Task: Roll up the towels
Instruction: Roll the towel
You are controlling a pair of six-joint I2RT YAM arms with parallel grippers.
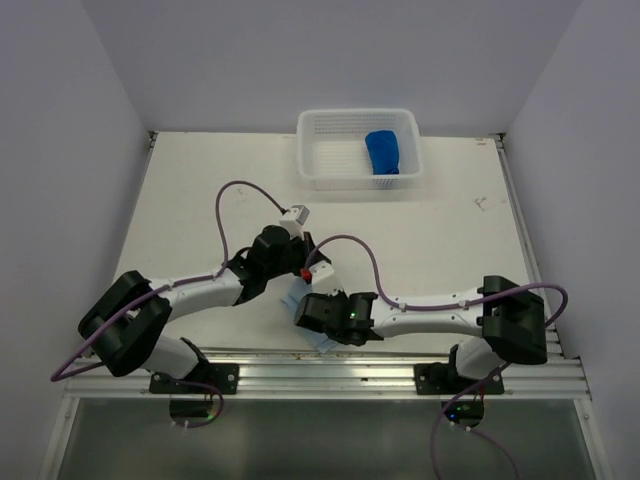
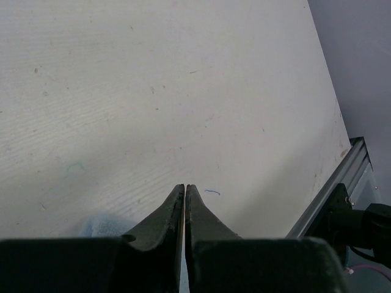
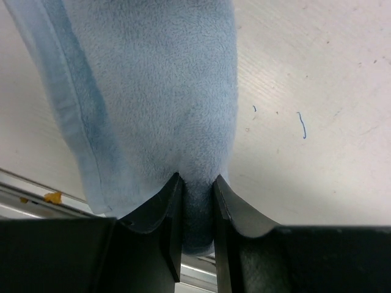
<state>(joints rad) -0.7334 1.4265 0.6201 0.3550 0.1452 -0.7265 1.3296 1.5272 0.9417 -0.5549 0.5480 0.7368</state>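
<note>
Where the two arms meet near the front edge of the table (image 1: pixel 430 240), the pale blue towel (image 3: pixel 159 91) lies under both wrists. From above only slivers of it show between the black housings, so its outline cannot be read there. The right gripper (image 3: pixel 195 180) is clamped on it: a thick fold of terry sits squeezed between the two fingers, filling the gap. From that pinch the cloth runs straight out ahead of the fingers as a broad band, its long axis in line with the gripper. A flat hemmed edge runs along the left side of that view. The band lies on the tabletop, and its hemmed side reaches the aluminium rail (image 3: pixel 24 189) at the table's front edge.

The left gripper (image 2: pixel 185 188) has its fingers pressed together with only a hairline between them, tips low over bare table. A blurred patch of pale blue shows just to the left of the fingers, touching or nearly touching them. Whether any cloth is caught between them cannot be told.

The dark blue towel (image 1: pixel 383 152) is well apart from both grippers, in the white basket (image 1: pixel 358 112) at the far edge of the table. It lies bunched in the right-hand part, slightly longer from far wall to near wall than across.
</note>
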